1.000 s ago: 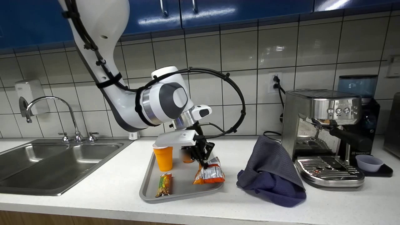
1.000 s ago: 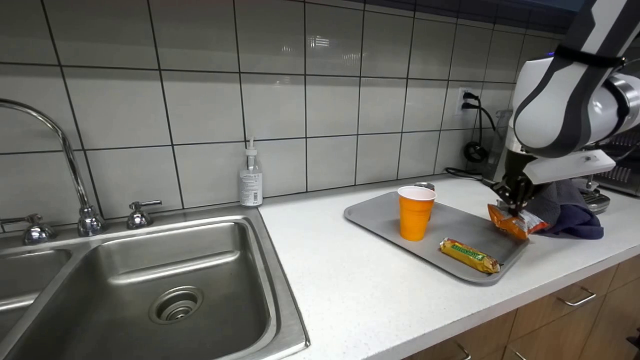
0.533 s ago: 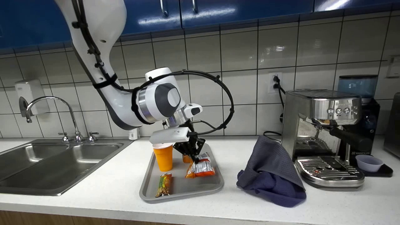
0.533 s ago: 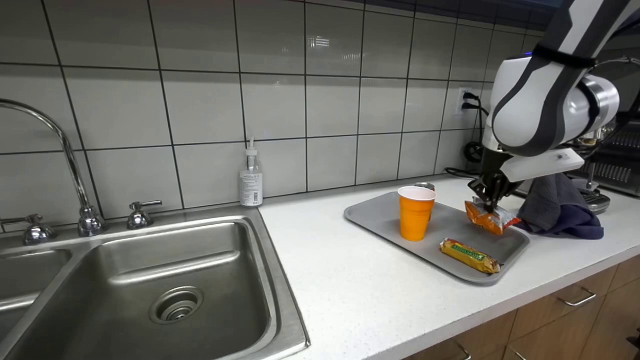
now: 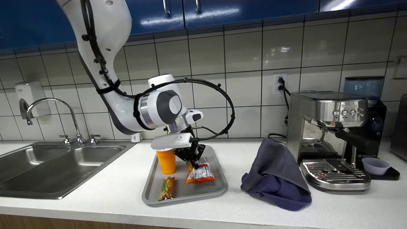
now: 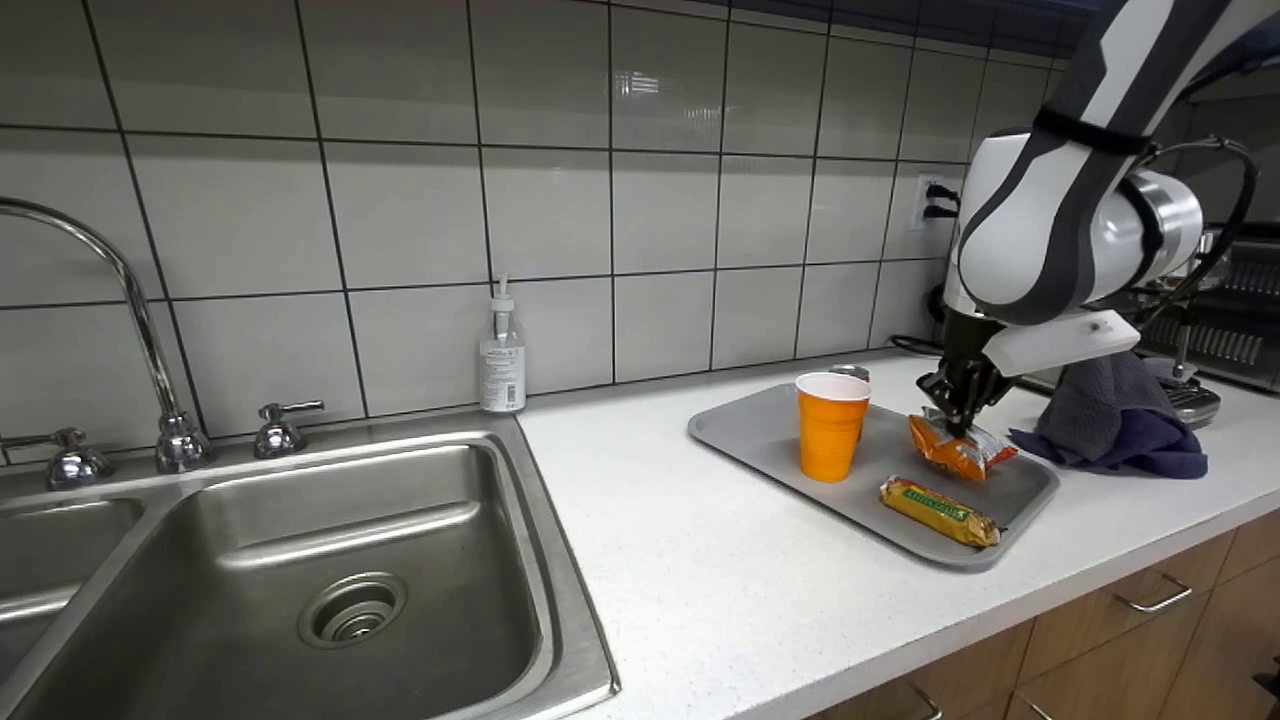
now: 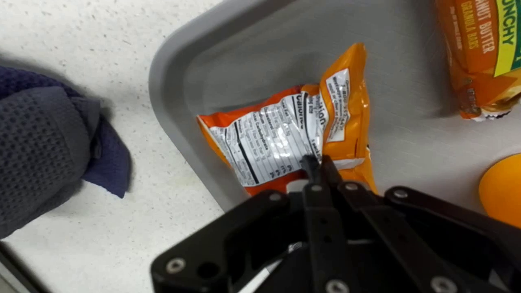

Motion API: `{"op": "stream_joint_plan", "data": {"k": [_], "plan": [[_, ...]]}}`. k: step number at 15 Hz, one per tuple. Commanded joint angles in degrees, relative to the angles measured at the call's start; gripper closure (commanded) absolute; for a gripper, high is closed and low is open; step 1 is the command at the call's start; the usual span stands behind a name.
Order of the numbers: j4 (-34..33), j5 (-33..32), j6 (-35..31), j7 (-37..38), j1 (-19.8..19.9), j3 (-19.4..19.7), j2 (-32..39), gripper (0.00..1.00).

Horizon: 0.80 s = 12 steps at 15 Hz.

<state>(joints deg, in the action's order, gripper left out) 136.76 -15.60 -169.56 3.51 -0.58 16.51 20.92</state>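
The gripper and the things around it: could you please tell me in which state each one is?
Gripper: shut on the snack bag.
Snack bag: pinched, crumpled; contact with the tray unclear.
Tray: flat on the counter.
Orange cup: upright on the tray.
Granola bar packet: lying on the tray.
Towel: heaped on the counter.
Faucet: no water seen running.
Blue cabinets: shut.
Drawers: shut.

Both exterior views facing tiled wall (image 6: 550,210), sharing tray (image 6: 885,445); wrist view close, looking down
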Motion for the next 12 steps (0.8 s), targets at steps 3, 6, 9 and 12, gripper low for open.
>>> {"op": "stream_joint_plan", "data": {"k": [3,6,9,12], "plan": [[-0.82,1.28,1.12,-3.80,2.45,-2.09,-0.75,0.53],[0.17,0.67,0.81,-4.99,2.01,-2.59,-2.00,0.30],[1.69,0.47,0.33,-6.46,2.02,-3.81,-3.88,0.08],[3.57,0.18,-0.37,-8.00,2.15,-4.77,-6.15,0.00]]}}
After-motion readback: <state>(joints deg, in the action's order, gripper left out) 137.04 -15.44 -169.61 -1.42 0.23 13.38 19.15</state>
